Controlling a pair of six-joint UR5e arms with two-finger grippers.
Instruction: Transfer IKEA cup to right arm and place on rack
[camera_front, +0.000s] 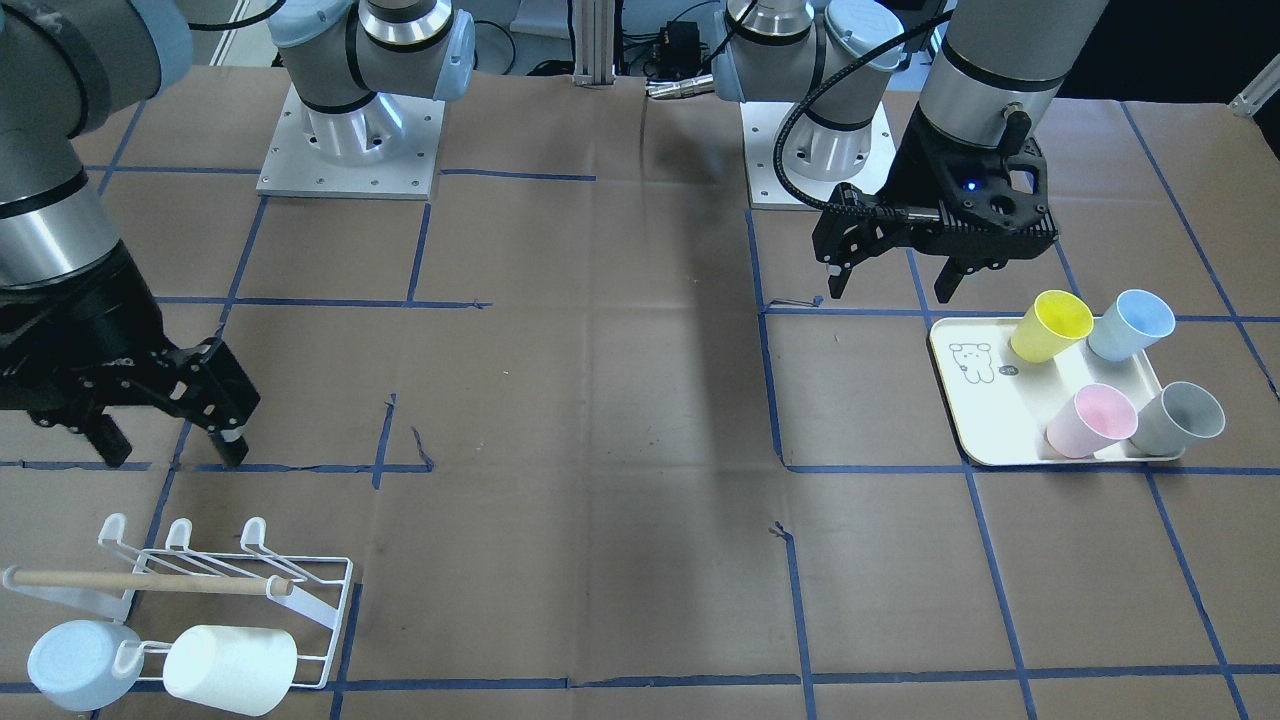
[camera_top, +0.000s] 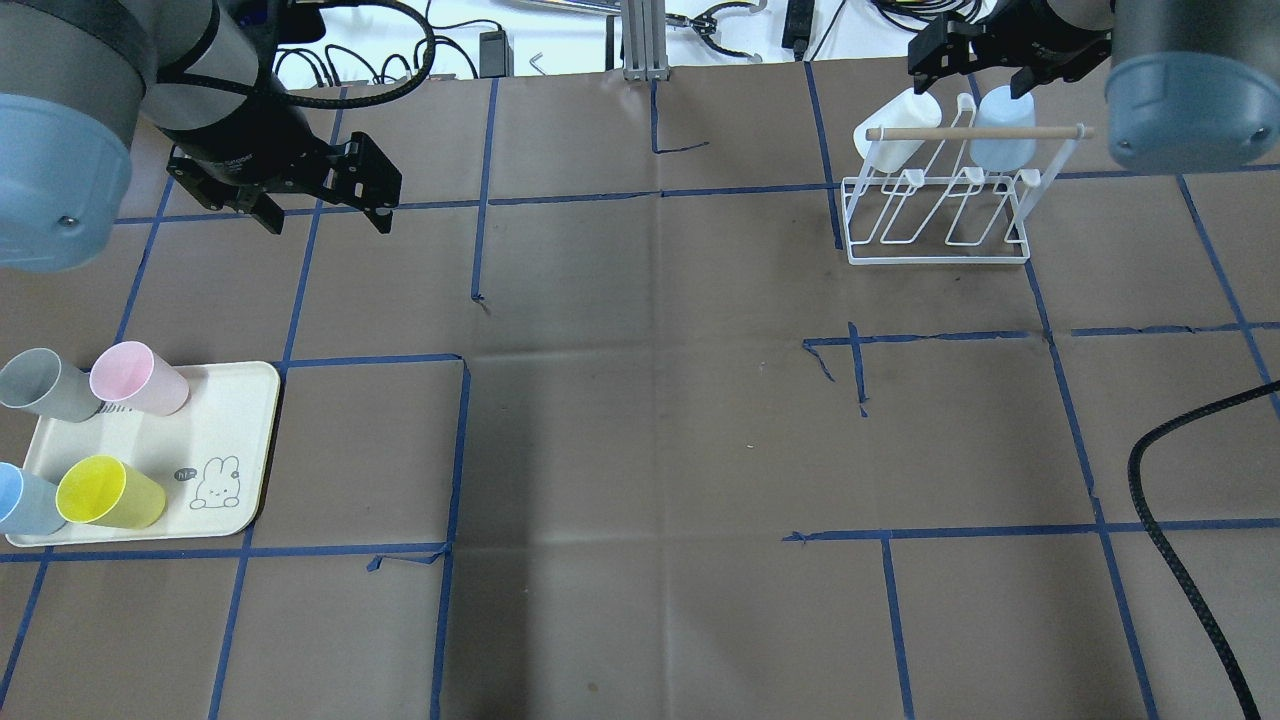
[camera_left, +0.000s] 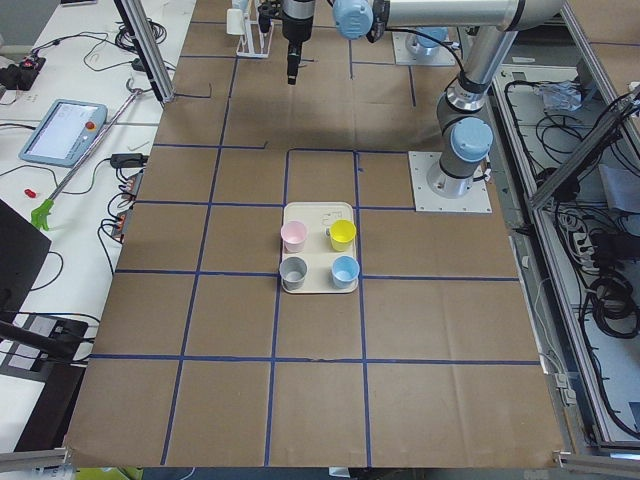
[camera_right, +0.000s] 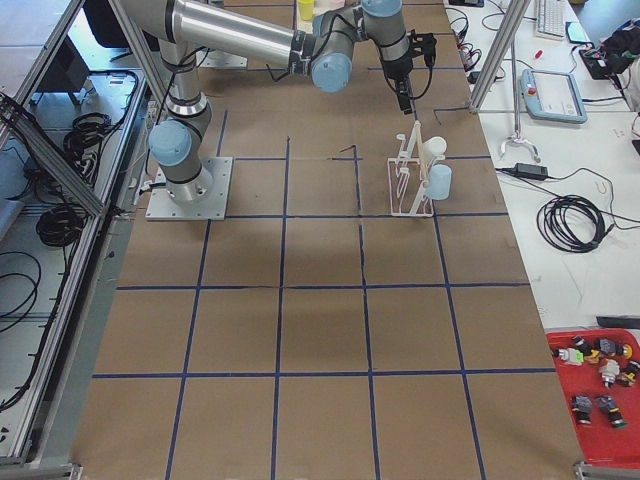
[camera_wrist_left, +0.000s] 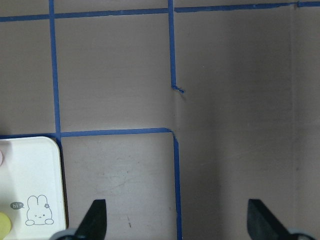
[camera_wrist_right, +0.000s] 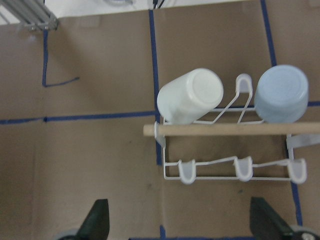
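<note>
Several IKEA cups stand upright on a cream tray: yellow, blue, pink and grey. My left gripper hangs open and empty to the side of the tray, towards the table's middle; its wrist view catches only the tray's corner. The white wire rack with its wooden dowel holds a white cup and a pale blue cup. Above and behind the rack, my right gripper is open and holds nothing. From its wrist view, both racked cups lie below.
Brown paper with blue tape lines covers the table. Both arm bases stand at the robot's edge. A black cable loops over the table's right side. An aluminium post rises at the far edge.
</note>
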